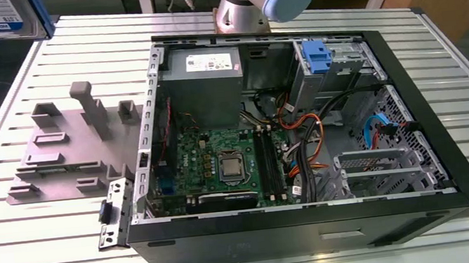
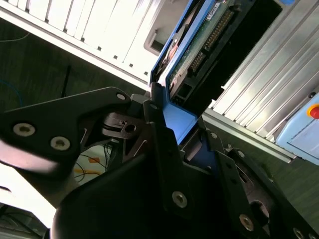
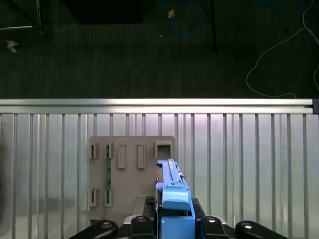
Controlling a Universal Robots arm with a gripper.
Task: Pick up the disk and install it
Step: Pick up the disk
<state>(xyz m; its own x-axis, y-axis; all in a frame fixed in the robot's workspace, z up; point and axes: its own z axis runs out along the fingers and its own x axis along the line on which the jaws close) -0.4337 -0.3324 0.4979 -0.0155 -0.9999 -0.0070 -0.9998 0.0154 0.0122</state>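
The disk [image 1: 0, 18], a silver drive with a white-and-blue label in a blue carrier, hangs high at the exterior view's far left, above the table edge. In the first wrist view the disk [image 3: 172, 191] stands edge-on between the black fingers [image 3: 143, 221], over the grey fixture plate [image 3: 129, 169]. My gripper [image 3: 174, 221] is shut on the disk's blue carrier. The second wrist view shows the disk's circuit-board side [image 2: 199, 42] rising out of the gripper [image 2: 177, 127]. The open computer case [image 1: 158, 81] lies well to the exterior view's right of the disk.
The grey fixture plate [image 1: 66, 152] with upright posts sits on the slatted metal table [image 1: 21, 220]. Inside the case are a motherboard [image 1: 220, 164], loose cables [image 1: 302, 125] and a drive bay with a blue latch [image 1: 317, 57]. The arm's base [image 1: 266, 1] stands behind the case.
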